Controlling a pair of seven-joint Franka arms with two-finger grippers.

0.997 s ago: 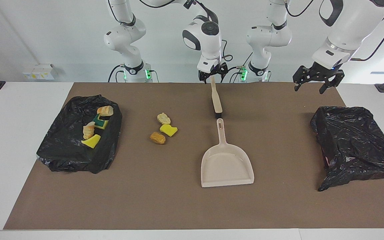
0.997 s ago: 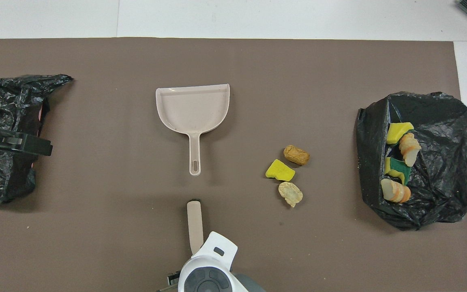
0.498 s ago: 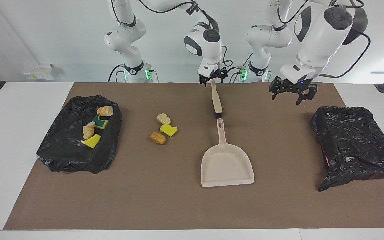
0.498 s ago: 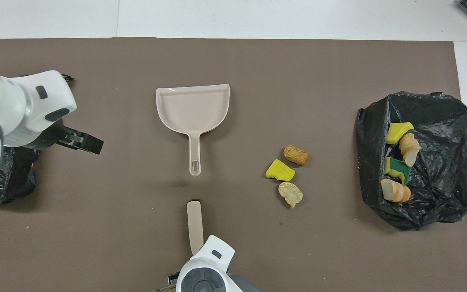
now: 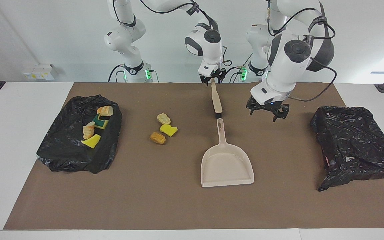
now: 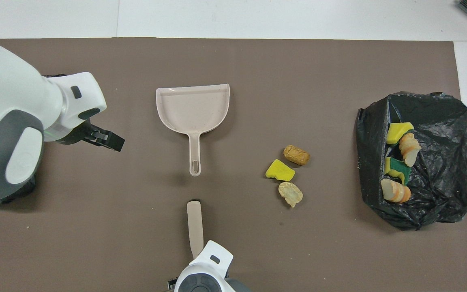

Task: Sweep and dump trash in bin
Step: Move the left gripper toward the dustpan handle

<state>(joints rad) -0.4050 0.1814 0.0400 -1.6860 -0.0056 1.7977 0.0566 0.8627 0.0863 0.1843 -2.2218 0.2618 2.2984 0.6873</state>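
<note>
Holding four trash lumps: bin bag; left gripper wide, empty; right gripper unclear.

Open brown mat runs along the edge farthest from the robots. Mid-table lane blocked by brush and, just beside its bristle end, dustpan; three loose trash lumps lie toward the right arm's end. Black bag and second black bag close off the two ends.
</note>
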